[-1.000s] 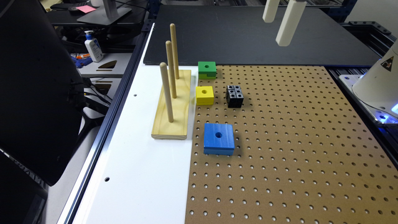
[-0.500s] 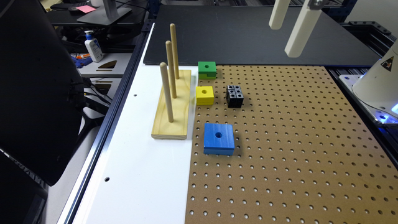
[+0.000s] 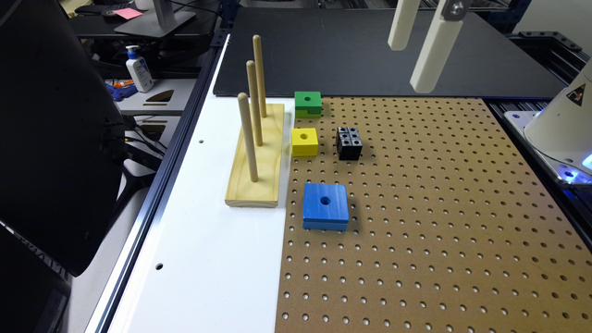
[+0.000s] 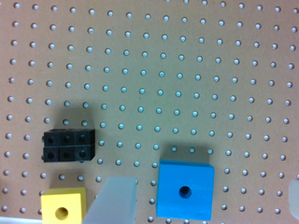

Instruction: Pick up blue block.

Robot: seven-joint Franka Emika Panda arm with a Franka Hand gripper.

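Observation:
The blue block [image 3: 325, 206] lies flat on the brown pegboard [image 3: 439, 222], a bright-blue square with a round hole through its middle, close to the board's edge on the exterior view's left. My gripper [image 3: 409, 67] hangs high above the far part of the board, well apart from the block. In the wrist view the blue block [image 4: 184, 189] lies on the board far below the camera, and one of my fingers [image 4: 114, 200] is at its side. The second finger sits at the picture's edge, so the jaws are wide apart and the gripper is open with nothing in it.
A yellow cube [image 3: 305, 141], a green block [image 3: 308, 103] and a black block [image 3: 349, 142] sit beyond the blue one. A wooden stand with three upright pegs [image 3: 255, 157] is on the white strip beside them. The robot base [image 3: 559, 125] stands at the exterior view's right.
My gripper has come lower over the far part of the board. It swung towards the exterior view's right and back. The blocks have not moved.

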